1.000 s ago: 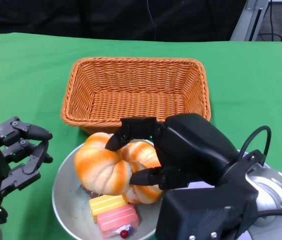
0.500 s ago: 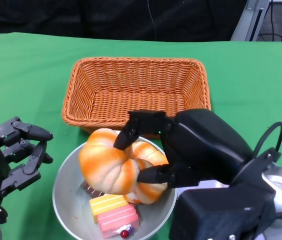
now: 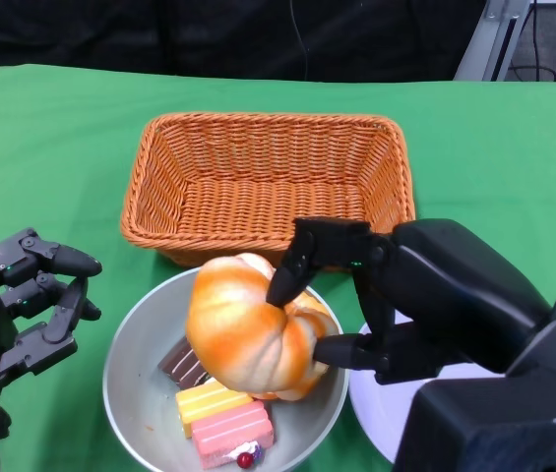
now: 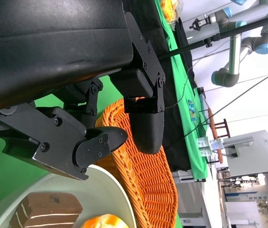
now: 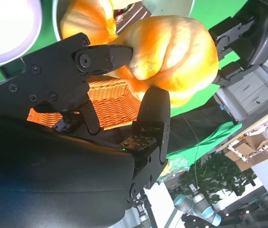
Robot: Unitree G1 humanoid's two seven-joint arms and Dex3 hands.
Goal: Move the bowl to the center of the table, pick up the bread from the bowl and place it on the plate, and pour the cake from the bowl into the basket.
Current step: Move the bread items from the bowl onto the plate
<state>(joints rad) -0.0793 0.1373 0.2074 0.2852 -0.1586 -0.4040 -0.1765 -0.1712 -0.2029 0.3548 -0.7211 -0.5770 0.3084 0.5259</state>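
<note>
Bread pinched in right robot hand above bowl; left robot hand empty, fingers apart; no legible writing.

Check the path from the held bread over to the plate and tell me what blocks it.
Nothing visible does. The right hand holds the bread above the bowl, and the plate lies just beside the bowl, partly hidden under that hand.

green table, basket, bowl, plate
</note>
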